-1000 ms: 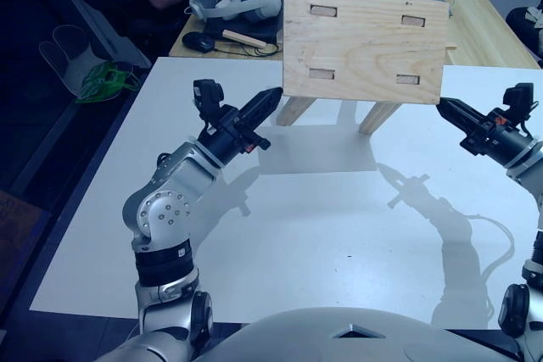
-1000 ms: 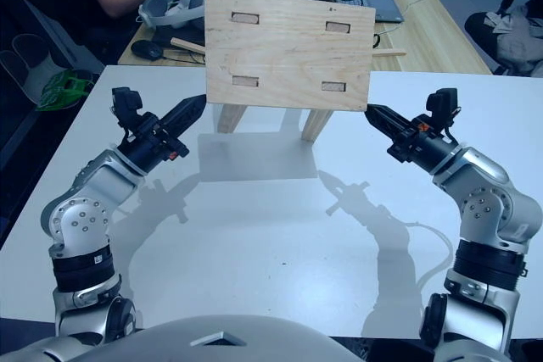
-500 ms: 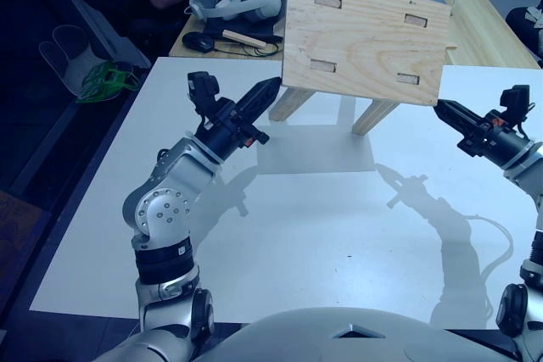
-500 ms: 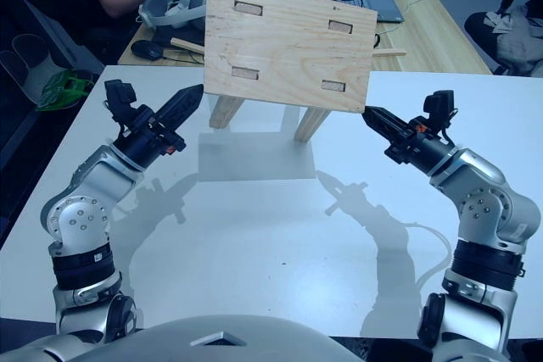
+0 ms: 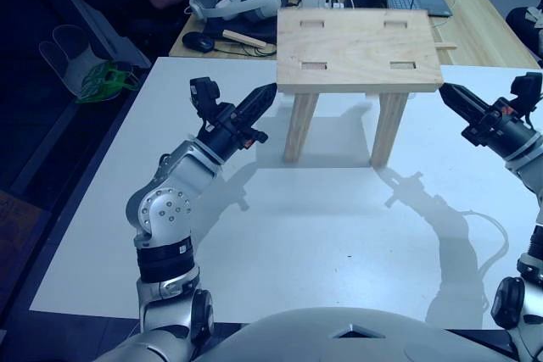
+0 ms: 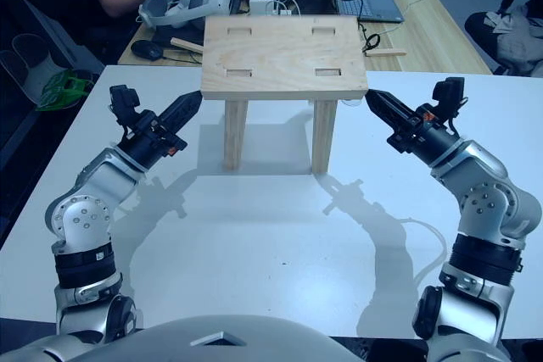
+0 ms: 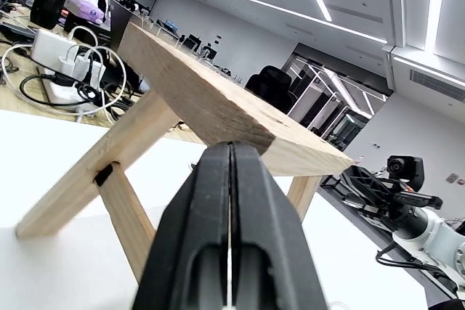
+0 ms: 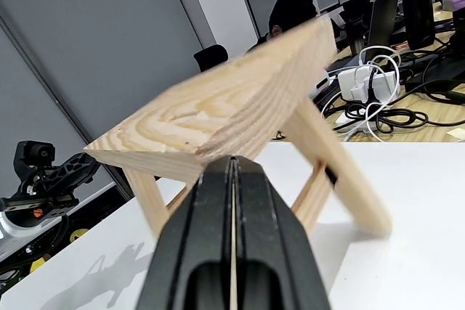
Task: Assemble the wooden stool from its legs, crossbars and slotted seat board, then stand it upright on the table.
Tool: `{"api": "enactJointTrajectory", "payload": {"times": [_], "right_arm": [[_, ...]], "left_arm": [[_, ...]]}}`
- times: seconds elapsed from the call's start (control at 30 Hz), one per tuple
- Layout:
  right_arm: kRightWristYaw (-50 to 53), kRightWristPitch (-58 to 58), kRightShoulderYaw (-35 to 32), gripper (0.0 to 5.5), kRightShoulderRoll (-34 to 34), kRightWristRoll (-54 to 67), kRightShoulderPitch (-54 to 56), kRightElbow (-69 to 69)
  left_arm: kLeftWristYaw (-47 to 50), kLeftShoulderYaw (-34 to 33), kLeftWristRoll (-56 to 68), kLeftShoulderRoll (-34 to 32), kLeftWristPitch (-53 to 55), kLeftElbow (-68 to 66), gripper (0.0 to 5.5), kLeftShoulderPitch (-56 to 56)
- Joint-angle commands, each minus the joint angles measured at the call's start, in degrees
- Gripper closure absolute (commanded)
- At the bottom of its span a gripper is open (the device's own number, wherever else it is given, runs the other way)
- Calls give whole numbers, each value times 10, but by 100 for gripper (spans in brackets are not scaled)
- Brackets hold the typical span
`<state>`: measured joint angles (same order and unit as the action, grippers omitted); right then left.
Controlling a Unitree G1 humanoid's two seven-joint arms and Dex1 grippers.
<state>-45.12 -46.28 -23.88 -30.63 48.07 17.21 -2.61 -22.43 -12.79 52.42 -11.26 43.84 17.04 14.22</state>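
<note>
The left jaws are pressed together with nothing between them, their tip just beside the front left corner of the seat board [image 5: 356,38]. The wooden stool [image 6: 235,133] is still tilted, its back legs off the white desk [image 5: 297,235]. The right jaws, likewise closed and empty, point at the board's front right corner.

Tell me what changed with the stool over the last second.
The stool swung from tilted, top facing the camera, down towards upright but is still tilted, its back legs off the table. The left gripper and right gripper stayed shut at its near corners.
</note>
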Motion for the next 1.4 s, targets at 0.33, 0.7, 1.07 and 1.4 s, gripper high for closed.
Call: {"api": "enactJointTrajectory", "payload": {"times": [0.33, 0.7, 1.07, 1.4], "right_arm": [[-42, 51, 80, 546, -7, -51, -35, 22], [57, 201, 71, 546, 24, -170, -9, 166], [313, 359, 46, 546, 160, -268, 1, 105], [429, 482, 118, 546, 221, -410, -23, 144]], "left_arm": [[-21, 66, -40, -9, -6, -25, 550, -18], [88, 51, -188, 11, -128, -91, 550, -8], [215, 62, -422, 52, -405, -168, 550, 21], [254, 94, -523, 65, -502, -277, 550, 14]]}}
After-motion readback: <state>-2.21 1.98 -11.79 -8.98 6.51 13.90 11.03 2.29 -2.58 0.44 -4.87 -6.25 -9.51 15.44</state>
